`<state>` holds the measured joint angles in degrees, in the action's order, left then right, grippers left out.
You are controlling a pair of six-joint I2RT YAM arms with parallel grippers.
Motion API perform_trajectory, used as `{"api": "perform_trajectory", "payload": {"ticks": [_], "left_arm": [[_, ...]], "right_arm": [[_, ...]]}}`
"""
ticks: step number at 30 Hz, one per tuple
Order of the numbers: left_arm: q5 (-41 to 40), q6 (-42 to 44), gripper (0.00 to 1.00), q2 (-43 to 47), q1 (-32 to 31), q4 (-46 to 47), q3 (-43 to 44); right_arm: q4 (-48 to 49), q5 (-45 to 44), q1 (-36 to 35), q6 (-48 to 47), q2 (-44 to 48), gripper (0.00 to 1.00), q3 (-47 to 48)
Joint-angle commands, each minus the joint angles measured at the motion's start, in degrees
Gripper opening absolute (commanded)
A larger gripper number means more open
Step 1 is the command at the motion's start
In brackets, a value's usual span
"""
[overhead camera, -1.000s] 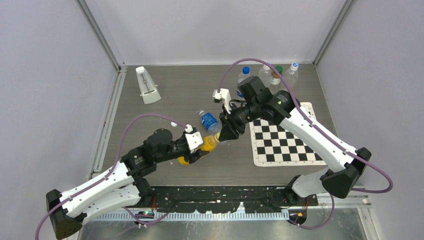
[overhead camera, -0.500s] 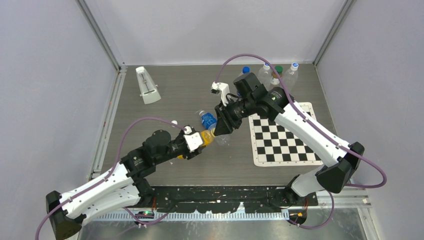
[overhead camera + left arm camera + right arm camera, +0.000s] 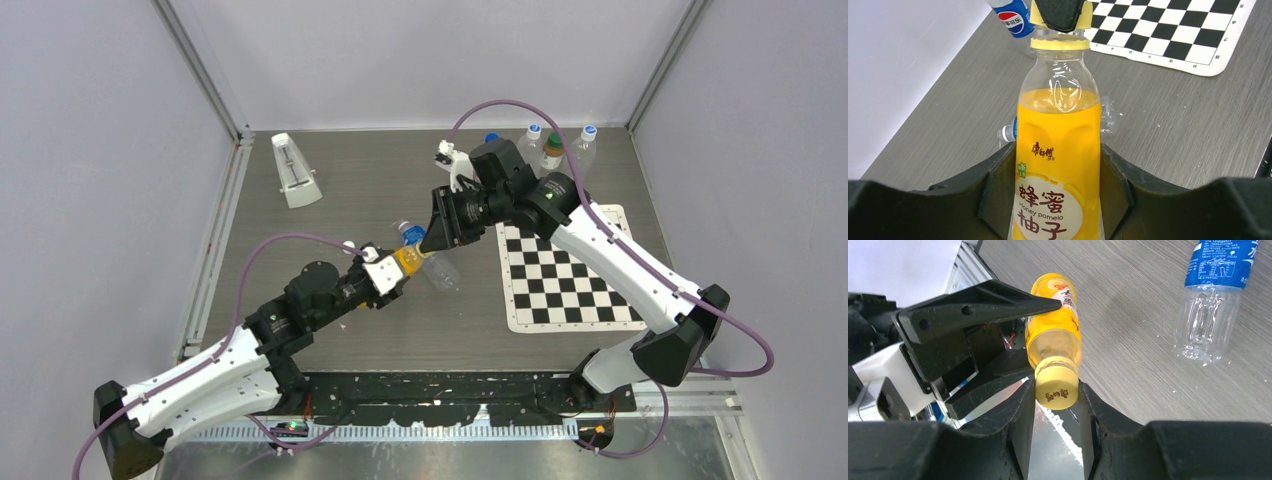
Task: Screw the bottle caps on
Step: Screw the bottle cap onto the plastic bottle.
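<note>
Yellow cap (image 3: 1056, 388) is pinched narrow by the right gripper (image 3: 1055, 396) on the neck of the orange bottle (image 3: 1058, 150), which is clamped at centre by the left gripper (image 3: 1057, 170); tightening is judged unfinished, and a clear bottle (image 3: 1210, 315) is left lying at its 1 o'clock, cap state unreadable.

The bottle (image 3: 1058, 150) is glossy clear plastic, the yellow cap (image 3: 1056, 388) smooth plastic.

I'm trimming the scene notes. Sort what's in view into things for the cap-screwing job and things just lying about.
Job: yellow cap in the right fingers; juice bottle in the left fingers; probably the blue-label bottle lying nearby.
Lying about: chessboard mat; white metronome; green-capped bottle at the back.
</note>
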<state>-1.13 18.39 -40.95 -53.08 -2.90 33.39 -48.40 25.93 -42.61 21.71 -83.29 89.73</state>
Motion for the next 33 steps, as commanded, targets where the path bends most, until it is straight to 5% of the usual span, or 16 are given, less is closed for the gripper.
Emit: {"api": "perform_trajectory", "payload": {"ticks": [1,21,33], "left_arm": [[2.8,1.3,0.00,1.2,-0.4,15.5,1.5],[3.0,3.9,0.00,1.1,-0.4,21.4,-3.3],[-2.6,0.3,0.00,0.7,-0.4,20.5,-4.4]], "right_arm": [[1.7,-2.9,-0.2,9.0,-2.0,0.13,1.1],[3.6,-5.6,0.0,27.3,-2.6,0.27,-0.1],[5.1,-8.3,0.0,26.0,-0.6,0.64,0.0]]}}
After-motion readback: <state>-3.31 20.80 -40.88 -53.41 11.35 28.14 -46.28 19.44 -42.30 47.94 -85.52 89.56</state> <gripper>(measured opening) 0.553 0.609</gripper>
